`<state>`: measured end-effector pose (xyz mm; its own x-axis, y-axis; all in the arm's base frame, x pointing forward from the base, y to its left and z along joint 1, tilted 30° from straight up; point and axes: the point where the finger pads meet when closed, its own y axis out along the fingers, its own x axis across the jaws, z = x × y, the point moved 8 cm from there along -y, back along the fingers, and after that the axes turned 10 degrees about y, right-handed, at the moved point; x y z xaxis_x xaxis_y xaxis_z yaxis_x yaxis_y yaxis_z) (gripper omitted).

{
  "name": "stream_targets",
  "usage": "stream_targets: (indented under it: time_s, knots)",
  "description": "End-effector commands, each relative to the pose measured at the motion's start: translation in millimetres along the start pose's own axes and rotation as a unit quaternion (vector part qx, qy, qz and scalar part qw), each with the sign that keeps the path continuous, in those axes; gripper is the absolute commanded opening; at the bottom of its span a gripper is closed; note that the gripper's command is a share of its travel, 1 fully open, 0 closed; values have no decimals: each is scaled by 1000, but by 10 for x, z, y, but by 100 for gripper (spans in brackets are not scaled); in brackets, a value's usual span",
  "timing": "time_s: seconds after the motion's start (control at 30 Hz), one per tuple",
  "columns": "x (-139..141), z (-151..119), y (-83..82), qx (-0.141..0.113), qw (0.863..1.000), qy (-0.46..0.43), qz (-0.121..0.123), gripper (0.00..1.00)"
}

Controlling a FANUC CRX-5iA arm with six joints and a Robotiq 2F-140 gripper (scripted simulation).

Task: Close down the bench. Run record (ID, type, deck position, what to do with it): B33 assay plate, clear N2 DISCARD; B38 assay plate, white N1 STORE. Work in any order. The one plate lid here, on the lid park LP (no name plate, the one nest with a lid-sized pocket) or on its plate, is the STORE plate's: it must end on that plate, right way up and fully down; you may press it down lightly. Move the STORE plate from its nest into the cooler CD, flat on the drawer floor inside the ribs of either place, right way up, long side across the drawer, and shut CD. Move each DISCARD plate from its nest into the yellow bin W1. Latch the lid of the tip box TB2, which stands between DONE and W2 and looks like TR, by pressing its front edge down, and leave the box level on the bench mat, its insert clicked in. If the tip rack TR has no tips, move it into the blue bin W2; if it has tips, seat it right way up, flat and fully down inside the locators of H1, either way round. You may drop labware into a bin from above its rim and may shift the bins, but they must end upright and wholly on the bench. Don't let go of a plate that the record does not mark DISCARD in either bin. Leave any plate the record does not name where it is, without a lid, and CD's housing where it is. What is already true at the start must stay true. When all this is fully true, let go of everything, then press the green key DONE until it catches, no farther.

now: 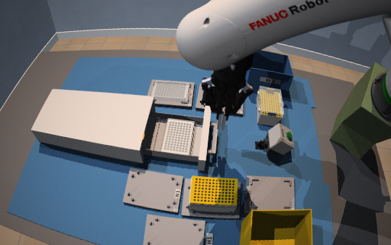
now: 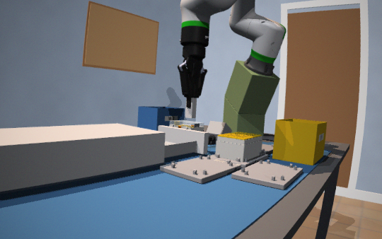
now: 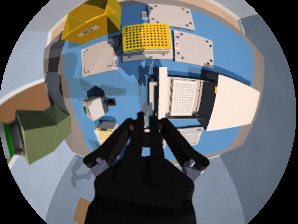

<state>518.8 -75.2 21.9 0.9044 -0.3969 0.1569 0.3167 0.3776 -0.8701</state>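
The cooler CD (image 1: 90,121) has its drawer pulled out. A white assay plate (image 1: 177,136) lies flat on the drawer floor, long side across the drawer, and also shows in the wrist view (image 3: 185,95). I cannot tell whether a lid is on it. My gripper (image 1: 221,121) is shut and empty. It hangs just outside the drawer front panel (image 1: 204,138), above its top edge in the exterior view (image 2: 189,106). Nest N1 (image 1: 153,190) and the nest by the yellow bin (image 1: 269,192) are bare. The yellow tip rack TR (image 1: 213,193) sits on a nest near the front.
Yellow bin W1 (image 1: 276,226) stands at the front, blue bin W2 (image 1: 269,69) at the back. Tip box TB2 (image 1: 269,103) stands between W2 and the DONE key box (image 1: 280,139). A clear plate (image 1: 171,90) sits behind the drawer, and a dark plate is mostly hidden under my arm.
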Motion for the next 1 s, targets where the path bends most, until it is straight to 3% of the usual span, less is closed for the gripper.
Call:
stream_targets:
  time_s: [0.0, 0.23, 0.97]
  knots:
    - [-72, -13, 15, 0, 1000, 0, -1, 0]
    - [-340, -60, 79, 0, 1000, 0, -1, 0]
    - [-344, -61, 80, 0, 1000, 0, -1, 0]
